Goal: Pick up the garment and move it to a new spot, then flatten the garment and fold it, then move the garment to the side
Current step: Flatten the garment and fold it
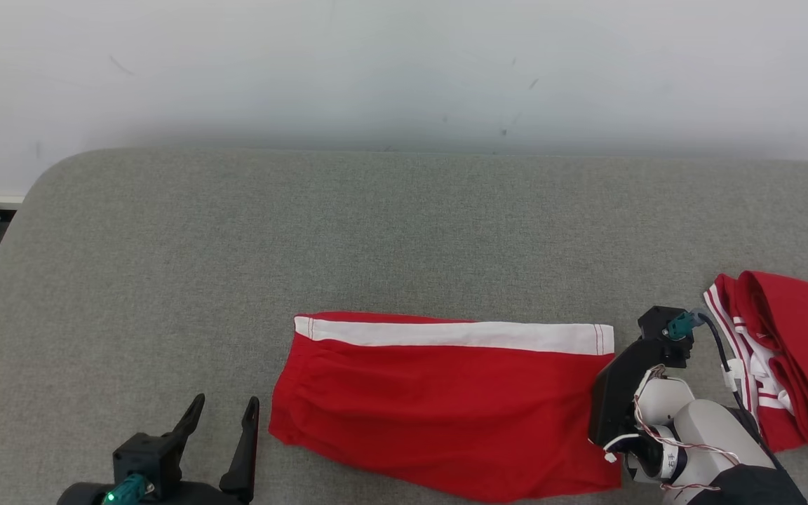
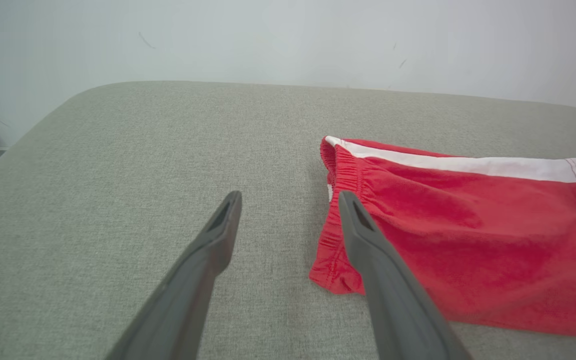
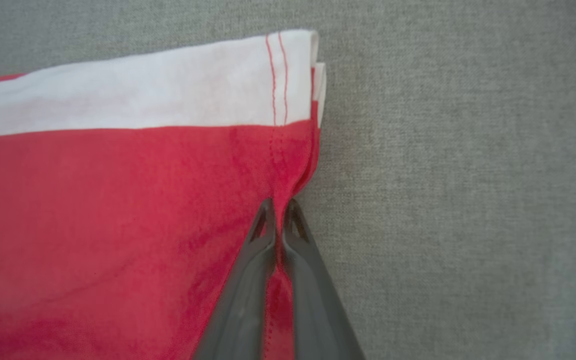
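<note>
Two garments: you have red shorts point(image 1: 446, 407) lying flat on the grey fabric-covered surface point(image 1: 404, 231), and a second red garment with white stripes point(image 1: 790, 358) bunched at the robot's right, apart from the shorts.
Shorts' position: they sit toward the front of the surface, between your two arms, long side running left to right.
White band: a broad white stripe point(image 1: 453, 335) runs along the far edge of the shorts; in the right wrist view, two lines of red stitching cross it near the hem.
Waistband: the gathered elastic end point(image 2: 340, 170) faces the robot's left.
Right gripper point(image 3: 280, 204): clenched, with a pinch of red cloth from the shorts' right hem caught between its fingertips.
Right forearm point(image 1: 698, 428): it lies between the shorts and the striped garment.
Left gripper point(image 1: 227, 401): released, fingers spread wide, holding nothing, over bare surface just left of the waistband end.
Writing: a small tag on your right wrist point(image 1: 670, 463) carries marks too small to read.
Backdrop: a plain white wall point(image 1: 404, 63) rises behind the surface.
</note>
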Tool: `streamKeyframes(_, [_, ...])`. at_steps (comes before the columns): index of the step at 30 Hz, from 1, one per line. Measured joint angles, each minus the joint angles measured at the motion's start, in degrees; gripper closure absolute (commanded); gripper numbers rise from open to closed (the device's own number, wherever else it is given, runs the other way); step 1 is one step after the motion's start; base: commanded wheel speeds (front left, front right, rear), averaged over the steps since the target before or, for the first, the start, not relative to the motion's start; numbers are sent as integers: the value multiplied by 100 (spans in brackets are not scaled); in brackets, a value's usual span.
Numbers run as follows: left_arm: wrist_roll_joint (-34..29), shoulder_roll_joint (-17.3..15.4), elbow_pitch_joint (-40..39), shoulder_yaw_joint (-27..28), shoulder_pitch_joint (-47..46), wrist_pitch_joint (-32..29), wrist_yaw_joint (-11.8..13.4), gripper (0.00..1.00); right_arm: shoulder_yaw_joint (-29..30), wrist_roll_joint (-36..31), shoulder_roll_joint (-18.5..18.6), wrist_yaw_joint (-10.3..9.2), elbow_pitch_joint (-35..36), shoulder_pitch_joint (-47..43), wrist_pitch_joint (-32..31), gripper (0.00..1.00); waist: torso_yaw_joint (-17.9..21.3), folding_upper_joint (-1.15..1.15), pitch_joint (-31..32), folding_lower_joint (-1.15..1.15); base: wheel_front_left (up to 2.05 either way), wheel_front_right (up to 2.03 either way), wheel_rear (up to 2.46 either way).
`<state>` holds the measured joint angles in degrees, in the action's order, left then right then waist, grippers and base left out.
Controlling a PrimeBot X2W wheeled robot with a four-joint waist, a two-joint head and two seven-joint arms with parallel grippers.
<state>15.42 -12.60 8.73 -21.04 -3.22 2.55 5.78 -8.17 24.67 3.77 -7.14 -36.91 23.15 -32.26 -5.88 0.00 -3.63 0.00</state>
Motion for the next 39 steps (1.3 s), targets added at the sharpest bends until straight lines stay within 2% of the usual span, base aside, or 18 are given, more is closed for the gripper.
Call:
streamKeyframes(8, [16,-4,2,12,1,0,0,0,159,0,37,1,1,-3,83,100,22,0,12,0,0,0,0])
streamKeyframes(17, [24,-8,3,32,8,1,1,0,697,-163,625,0,363,-226,333,100,123,0,57,0,0,0,0])
streamKeyframes(24, [32,4,57,16,41,1,9,0,914,-370,722,0,755,-449,401,100,171,0,145,0,0,0,0])
streamKeyframes(30, [43,2,65,5,60,1,9,0,458,-368,488,12,1272,-493,190,100,204,0,210,0,0,0,0])
streamKeyframes(35, [43,7,68,-37,57,0,-3,0,-183,-497,103,223,1485,-359,-64,100,188,0,217,0,0,0,0])
streamKeyframes(39, [40,52,80,-159,21,-7,-79,0,-470,-532,54,279,1570,-216,-212,100,129,0,211,0,0,0,0])
